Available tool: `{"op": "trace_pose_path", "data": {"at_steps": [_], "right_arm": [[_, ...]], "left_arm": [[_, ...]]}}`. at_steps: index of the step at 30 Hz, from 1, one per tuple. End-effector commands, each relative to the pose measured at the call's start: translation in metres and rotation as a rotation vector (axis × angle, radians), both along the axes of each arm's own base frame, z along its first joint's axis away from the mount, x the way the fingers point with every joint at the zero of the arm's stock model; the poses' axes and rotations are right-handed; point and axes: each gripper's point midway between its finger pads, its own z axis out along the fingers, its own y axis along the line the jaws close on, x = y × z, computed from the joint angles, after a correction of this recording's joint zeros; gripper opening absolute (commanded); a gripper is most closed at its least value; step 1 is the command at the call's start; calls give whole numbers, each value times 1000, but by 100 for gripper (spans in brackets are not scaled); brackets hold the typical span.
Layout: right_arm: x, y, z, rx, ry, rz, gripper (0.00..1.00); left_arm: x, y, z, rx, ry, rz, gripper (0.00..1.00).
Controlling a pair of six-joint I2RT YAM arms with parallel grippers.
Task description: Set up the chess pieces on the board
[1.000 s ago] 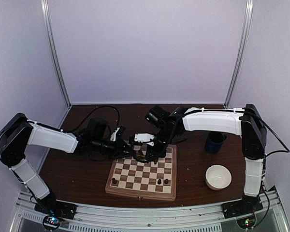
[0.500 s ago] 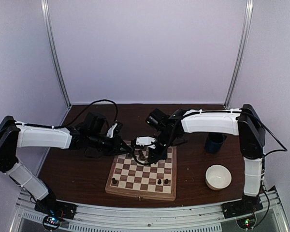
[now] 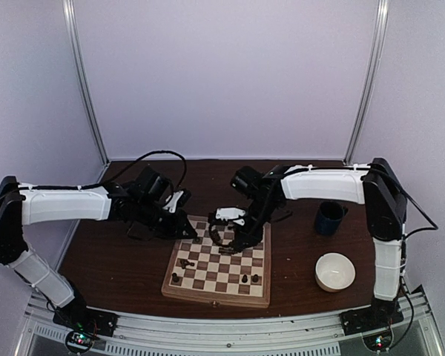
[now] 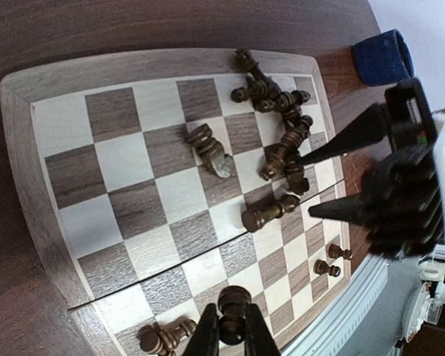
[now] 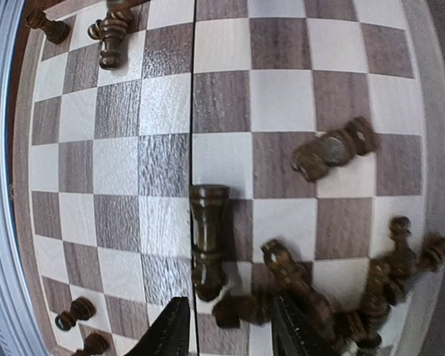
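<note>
While a few pieces (image 3: 250, 278) stood along the board's (image 3: 216, 298) near edge, most lay heaped at its far right corner; the left claw (image 4: 233, 330), at the far left corner, was clamped on one piece (image 4: 234, 298), and the right claw (image 5: 228, 326) hung apart above the heap (image 4: 273, 93).

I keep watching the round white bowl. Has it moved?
No. The round white bowl sits at the same spot right of the checkered wooden chessboard.
</note>
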Motion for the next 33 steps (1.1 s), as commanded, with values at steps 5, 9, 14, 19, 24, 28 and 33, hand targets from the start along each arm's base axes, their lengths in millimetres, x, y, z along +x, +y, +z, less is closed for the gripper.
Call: {"op": "trace_pose_path", "data": {"at_steps": [5,9,14,19,24,28,33], "right_arm": [[25,-47,88,172,-47,-139,44],[39,-80,100,199,-91,-212,45],[71,-123,107,251,-179,-364,48],[82,-138,111,259,-201,-408,48],[83,-138,108,262,-200,-408,48],[83,-138,106,261,-198,-407,49],[84,-138,105,259,-199,-406,49]], "left_arm": [[-7,-16,20,168,-154,-166,2],[-26,-39,20,267,-210,-326,2],[-48,-62,16,383,-256,-475,2],[-62,-85,3,467,-289,-575,1],[-69,-106,-7,499,-310,-626,1],[-72,-110,-18,526,-297,-648,1],[-76,-112,-29,544,-281,-660,2]]}}
